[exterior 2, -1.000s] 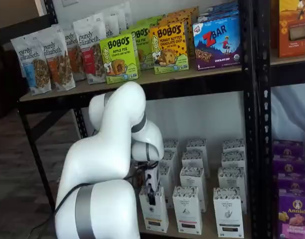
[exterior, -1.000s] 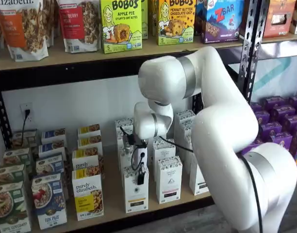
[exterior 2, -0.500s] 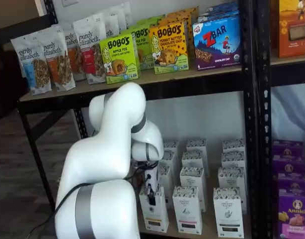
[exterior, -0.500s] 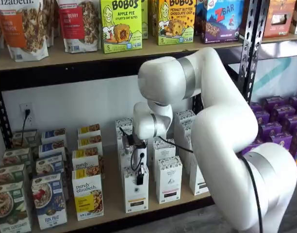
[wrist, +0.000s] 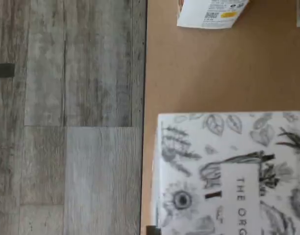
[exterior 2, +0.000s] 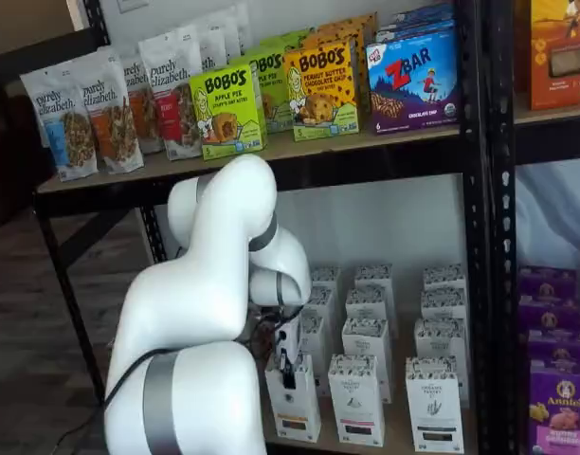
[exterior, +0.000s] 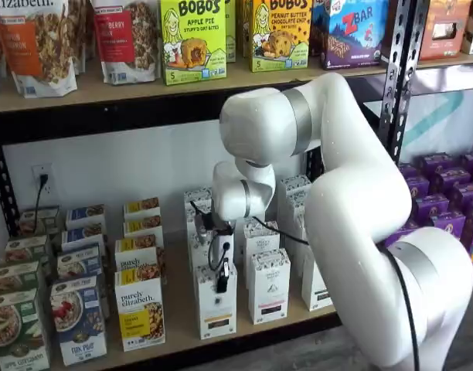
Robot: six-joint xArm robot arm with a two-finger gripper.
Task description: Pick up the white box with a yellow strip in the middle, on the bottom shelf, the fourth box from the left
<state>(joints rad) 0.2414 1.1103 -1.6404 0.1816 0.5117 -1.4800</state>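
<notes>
The gripper [exterior: 222, 282] reaches down over the top of the front white box [exterior: 216, 309] on the bottom shelf [exterior: 178, 332]; finger spacing is unclear.

You see a white box [exterior: 216, 303] topped by a grey botanical pattern [wrist: 228, 171] on the pale tan bottom shelf [wrist: 213, 73]. Your white arm [exterior: 352, 209] carries black fingers [exterior: 222, 284].

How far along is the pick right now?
Approach looks done: the white-bodied, black-fingered gripper sits at the top of the front tall white carton. The grasp is in hand; finger state is unreadable. Lifting remains: the carton stands on the tan wooden bottom shelf.
</notes>
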